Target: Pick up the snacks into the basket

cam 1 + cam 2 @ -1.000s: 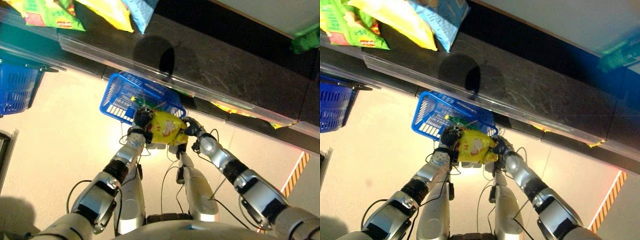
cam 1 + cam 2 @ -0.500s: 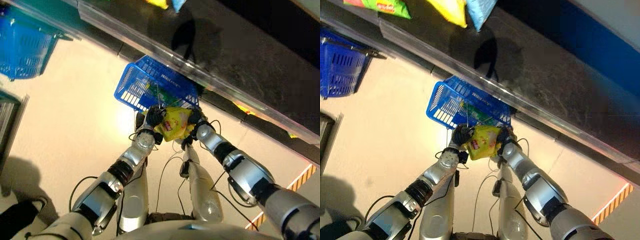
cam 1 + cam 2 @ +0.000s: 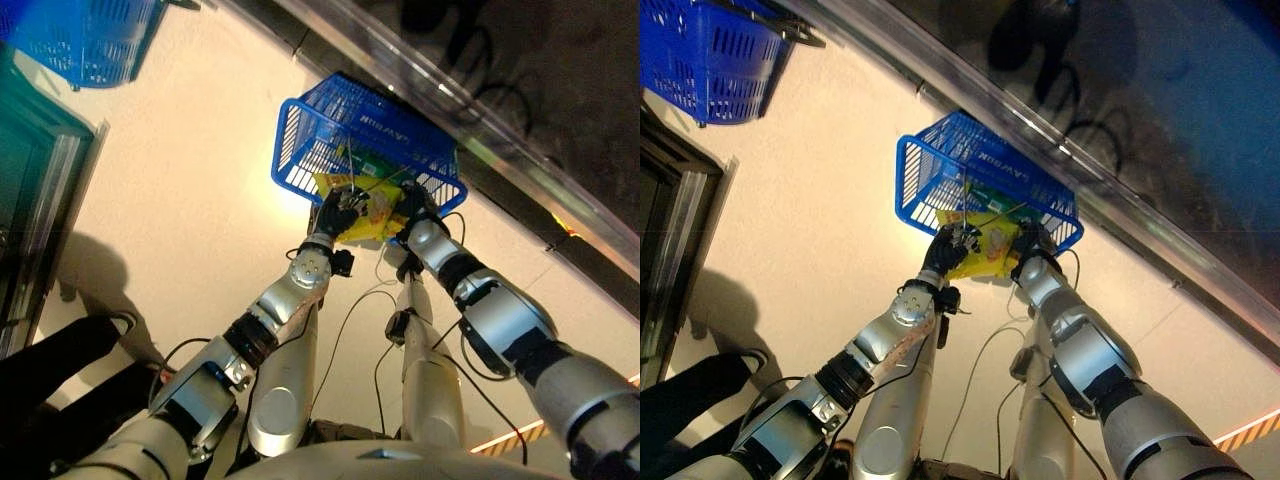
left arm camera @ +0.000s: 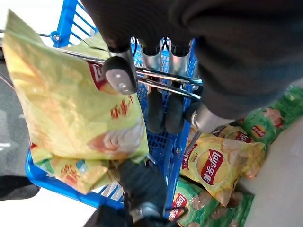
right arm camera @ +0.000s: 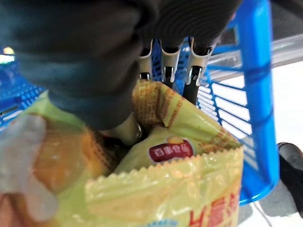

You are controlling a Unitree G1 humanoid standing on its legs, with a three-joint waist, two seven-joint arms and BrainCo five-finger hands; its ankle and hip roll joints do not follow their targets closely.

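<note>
Both arms stretched forward over the near rim of a blue plastic basket [image 3: 300, 150] standing on the pale floor [image 3: 180, 210], just near of a long dark shelf edge [image 3: 520, 130] with a clear front strip. Between the two hands, a yellow chip bag [image 3: 365, 212], held at the basket's near wall, partly over the rim and partly inside. Left hand [image 3: 338, 212] at the bag's left edge, closed on the basket's wire handle: in the left wrist view, thumb [image 4: 119, 75] and fingers [image 4: 163, 106] curled around the wire beside the bag, against the blue mesh. Right hand [image 3: 413, 208] at the bag's right edge, gripping the bag: in the right wrist view, fingers [image 5: 170, 66] hooked over the crinkled top of the bag [image 5: 180, 156], thumb tucked into its folds, blue basket wall [image 5: 260, 109] just beyond. Already lying in the basket, more snacks: a second yellow chip bag [image 4: 215, 163] and green packets [image 4: 265, 118] beside it. Far left on the floor, well apart, another blue basket [image 3: 85, 40]. At the near left, a person's dark trouser leg and shoe [image 3: 70, 350].
</note>
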